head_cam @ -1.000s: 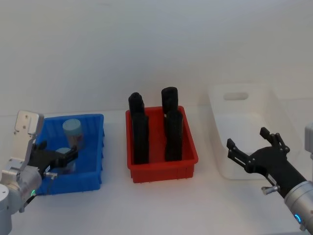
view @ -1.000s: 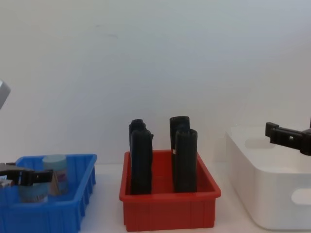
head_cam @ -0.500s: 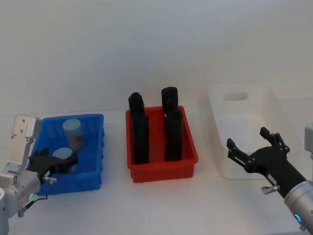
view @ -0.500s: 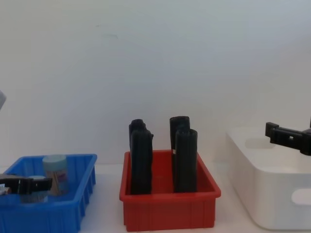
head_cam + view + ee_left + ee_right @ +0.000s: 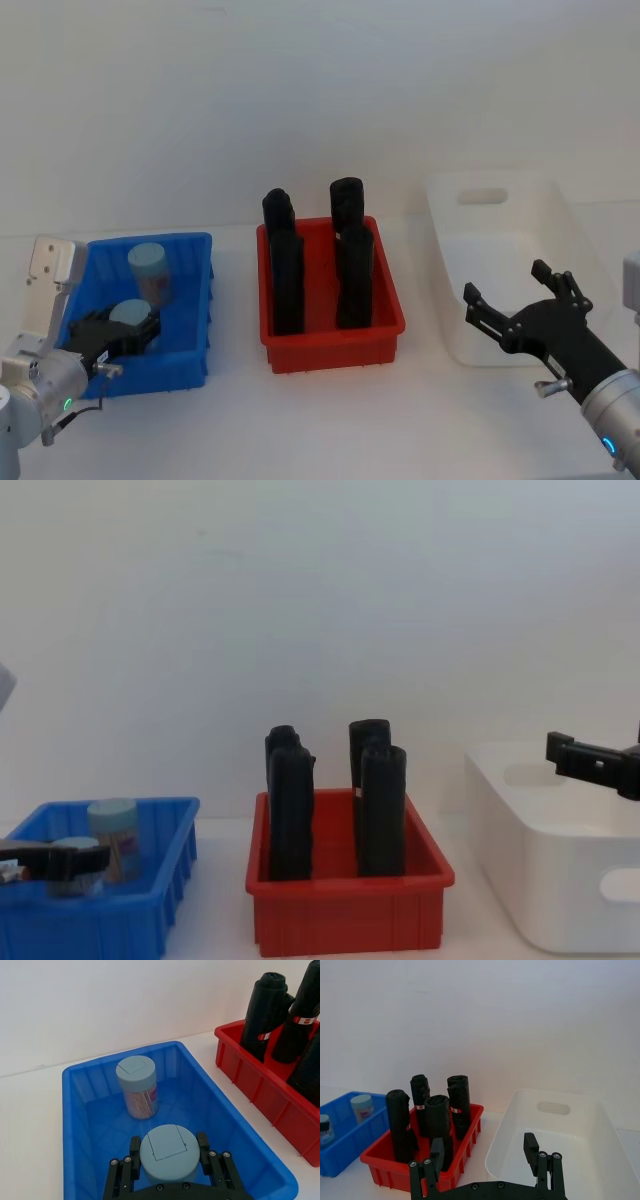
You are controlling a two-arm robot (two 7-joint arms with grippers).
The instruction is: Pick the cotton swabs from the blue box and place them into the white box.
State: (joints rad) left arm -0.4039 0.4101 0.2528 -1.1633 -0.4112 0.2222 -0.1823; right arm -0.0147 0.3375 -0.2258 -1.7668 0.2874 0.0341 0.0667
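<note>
Two cotton swabs jars stand in the blue box (image 5: 203, 300). The near jar (image 5: 128, 313) (image 5: 167, 1152) sits between the fingers of my left gripper (image 5: 118, 332) (image 5: 168, 1144), which press against its sides just below the grey-blue lid. Behind it, the far jar (image 5: 150, 270) (image 5: 137, 1085) stands free. The white box (image 5: 505, 215) is at the right and holds nothing visible. My right gripper (image 5: 505, 282) (image 5: 483, 1142) hovers open near the front of the white box.
A red bin (image 5: 335, 352) with several tall black rolls (image 5: 288, 280) stands between the blue and white boxes. Bare white table lies in front of all three bins, and a plain wall stands behind them.
My left gripper has come down lower into the blue box around the near jar, and the arm drew slightly toward me. The right arm has not moved.
</note>
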